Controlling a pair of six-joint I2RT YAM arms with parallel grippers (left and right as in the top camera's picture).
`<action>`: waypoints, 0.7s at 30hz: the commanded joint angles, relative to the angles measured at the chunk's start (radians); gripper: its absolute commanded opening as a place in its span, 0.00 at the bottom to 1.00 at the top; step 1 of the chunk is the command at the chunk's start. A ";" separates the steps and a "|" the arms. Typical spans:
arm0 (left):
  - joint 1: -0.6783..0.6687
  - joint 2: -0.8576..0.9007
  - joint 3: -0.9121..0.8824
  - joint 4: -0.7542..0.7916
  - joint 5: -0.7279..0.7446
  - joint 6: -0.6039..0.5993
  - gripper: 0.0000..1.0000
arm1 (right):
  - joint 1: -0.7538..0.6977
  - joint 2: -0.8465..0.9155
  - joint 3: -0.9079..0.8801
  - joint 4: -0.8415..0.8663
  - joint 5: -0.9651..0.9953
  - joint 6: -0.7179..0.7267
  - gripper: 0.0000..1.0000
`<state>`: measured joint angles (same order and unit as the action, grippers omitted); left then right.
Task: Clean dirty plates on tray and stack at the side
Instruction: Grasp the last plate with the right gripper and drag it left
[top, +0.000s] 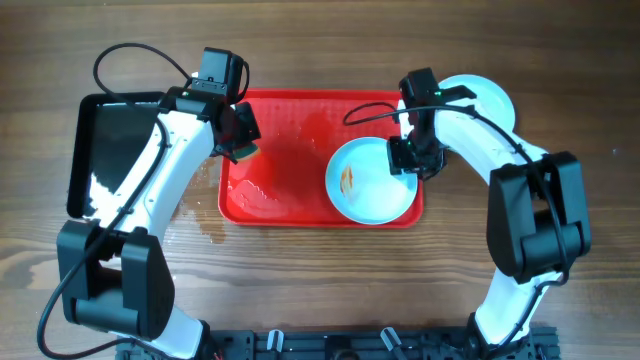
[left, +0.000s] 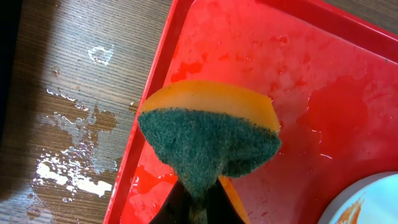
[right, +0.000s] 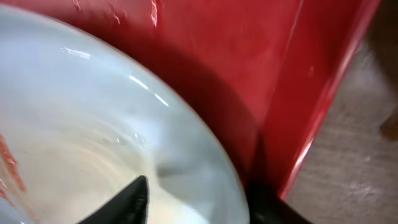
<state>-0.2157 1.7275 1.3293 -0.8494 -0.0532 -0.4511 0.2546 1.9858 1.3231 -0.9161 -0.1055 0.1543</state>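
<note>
Fingers of the left gripper (left: 196, 208), mostly cut off below, pinch the green-and-yellow sponge (left: 208, 134) over the red tray's (top: 290, 110) wet left rim. The right gripper (top: 405, 158) straddles the smeared plate's (top: 372, 200) right rim, one finger inside, one outside; whether it grips I cannot tell. That plate sits at the tray's right end, the left half bare. A second plate (top: 492, 97) lies beyond the tray, half hidden behind the right arm.
</note>
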 joint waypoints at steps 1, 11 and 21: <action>0.005 -0.013 0.011 0.001 0.012 0.002 0.04 | -0.003 -0.026 -0.011 0.002 -0.032 0.003 0.45; 0.005 -0.013 0.011 0.004 0.012 0.002 0.04 | 0.026 -0.026 -0.012 0.114 -0.321 0.033 0.36; 0.005 -0.013 0.011 0.004 0.012 0.002 0.04 | 0.165 -0.023 -0.002 0.232 -0.231 0.177 0.30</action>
<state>-0.2157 1.7275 1.3293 -0.8486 -0.0528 -0.4507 0.3908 1.9858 1.3167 -0.7010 -0.3626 0.2527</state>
